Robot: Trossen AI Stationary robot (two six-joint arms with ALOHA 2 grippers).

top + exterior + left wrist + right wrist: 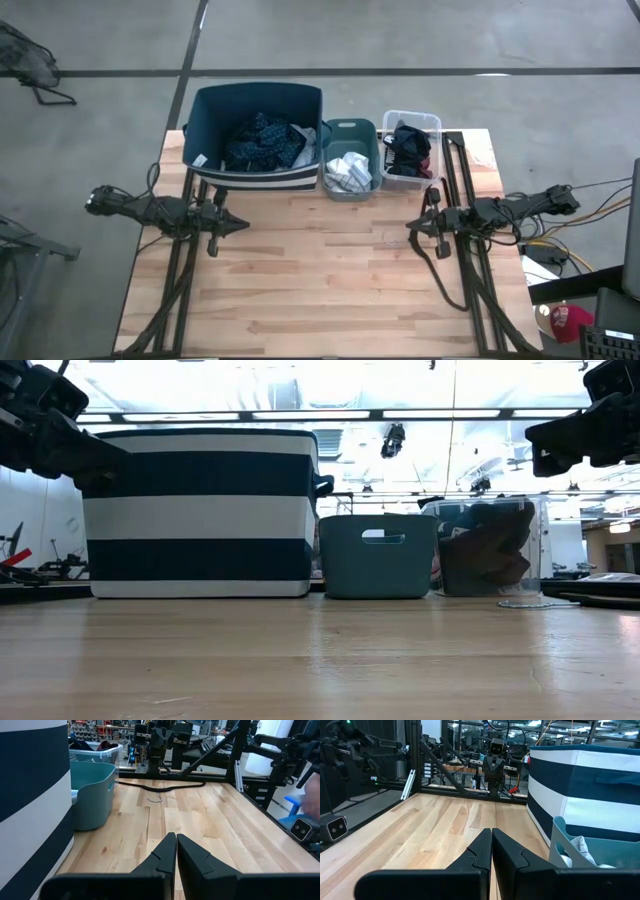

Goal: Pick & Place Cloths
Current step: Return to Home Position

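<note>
The cloths lie in three bins along the table's far edge. A dark teal dotted piece (262,140) with pale cloth fills the navy-and-white striped bin (212,100). A white piece (348,170) sits in the small teal bin (352,127), and black and maroon pieces (408,148) lie in the clear bin (420,120). My left gripper (243,224) hangs shut at the table's left, pointing right. My right gripper (410,228) hangs shut at the table's right, pointing left. Both are above the bare wood and hold nothing.
Bare wood (320,270) spreads between the two grippers and toward the near edge. A black cable (160,786) and the arms' frames stand along the table's left and right sides. A red object (570,322) and other gear lie off the table at the right.
</note>
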